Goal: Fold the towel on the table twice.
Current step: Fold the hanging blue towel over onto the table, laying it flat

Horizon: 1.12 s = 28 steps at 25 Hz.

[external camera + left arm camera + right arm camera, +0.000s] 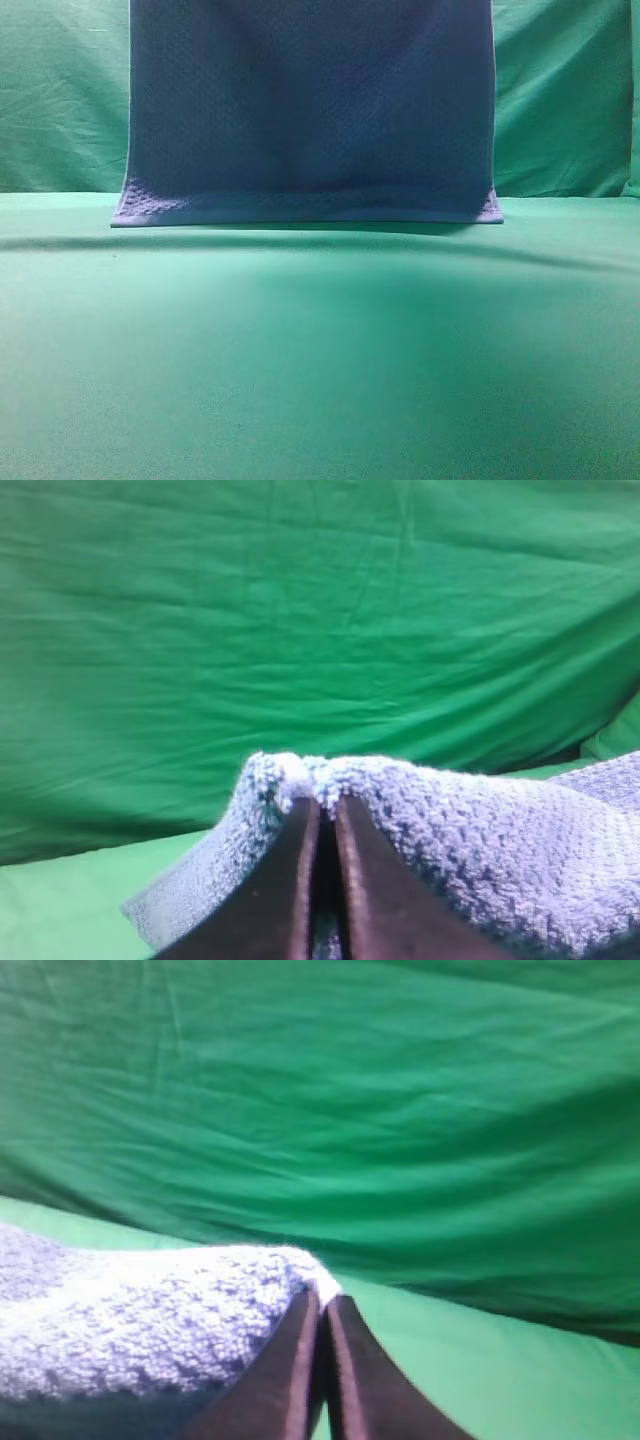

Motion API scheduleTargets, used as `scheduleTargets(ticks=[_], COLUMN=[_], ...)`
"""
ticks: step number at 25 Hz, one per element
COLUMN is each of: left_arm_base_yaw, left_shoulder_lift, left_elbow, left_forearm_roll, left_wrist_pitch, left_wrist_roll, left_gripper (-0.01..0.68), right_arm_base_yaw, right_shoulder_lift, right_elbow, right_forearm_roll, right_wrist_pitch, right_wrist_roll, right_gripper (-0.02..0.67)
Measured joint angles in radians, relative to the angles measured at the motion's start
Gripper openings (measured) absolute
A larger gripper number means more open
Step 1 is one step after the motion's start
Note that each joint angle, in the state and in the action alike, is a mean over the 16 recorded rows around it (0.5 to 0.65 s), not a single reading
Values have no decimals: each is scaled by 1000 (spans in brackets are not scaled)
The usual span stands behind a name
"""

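The blue-grey towel (310, 110) hangs in the air like a curtain in the exterior high view. Its lower hem rests on the green table (320, 360) near the far edge. Neither gripper appears in that view; the towel's top runs off the frame. In the left wrist view my left gripper (322, 815) is shut on a bunched corner of the towel (450, 850), which drapes off to the right. In the right wrist view my right gripper (320, 1305) is shut on the opposite towel (130, 1330) corner, with the cloth falling away to the left.
A wrinkled green backdrop curtain (60, 100) stands behind the table and fills both wrist views. The towel casts a long shadow across the table in front of its hem.
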Motion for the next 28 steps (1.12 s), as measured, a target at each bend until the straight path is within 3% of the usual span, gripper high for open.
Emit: scheduleTargets(ticks=[12,28], left_arm_base_yaw=[0,0], left_shoulder_lift=[-95,-423], left_elbow=[105,592], left_forearm_roll=[53,109], left_wrist_pitch=[116,63], left_wrist_roll=[-22,-58], left_gripper=[0,0], right_arm_base_yaw=[-5,-5], right_shoulder_lift=[-131,-434], right_elbow=[91,579], right_forearm_roll=[1,109], right_wrist_pitch=[201,120], right_wrist_roll=[-11,-63], right_gripper=[0,0])
